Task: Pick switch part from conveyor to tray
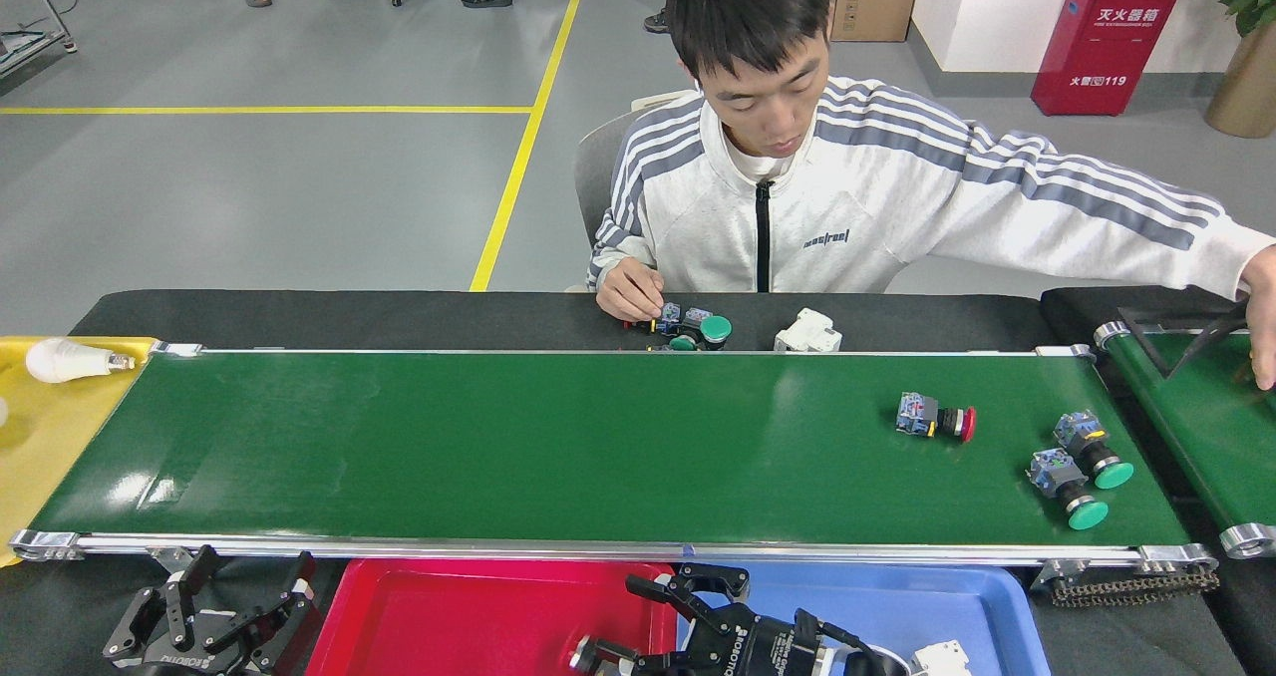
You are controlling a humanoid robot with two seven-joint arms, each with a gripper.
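Note:
The conveyor (498, 447) is a long dark-green belt with silver rails. Three switch parts lie near its right end: a red-capped one (935, 419) and two green-capped ones (1095, 449) (1069, 492). Below the near rail sit a red tray (399, 626) and a blue tray (917, 606). My right gripper (613, 621) hangs low over the seam between the trays, pointing left, fingers spread, with both trays showing between them. My left gripper (224, 611) rests open at the bottom left, off the belt.
A person sits behind the belt, one hand (630, 292) at a small pile of switch parts (690, 329), the other arm stretched to a second green belt (1186, 407) at right. A white part (809, 330) lies on the black ledge. A light bulb (70, 360) lies on yellow sheet.

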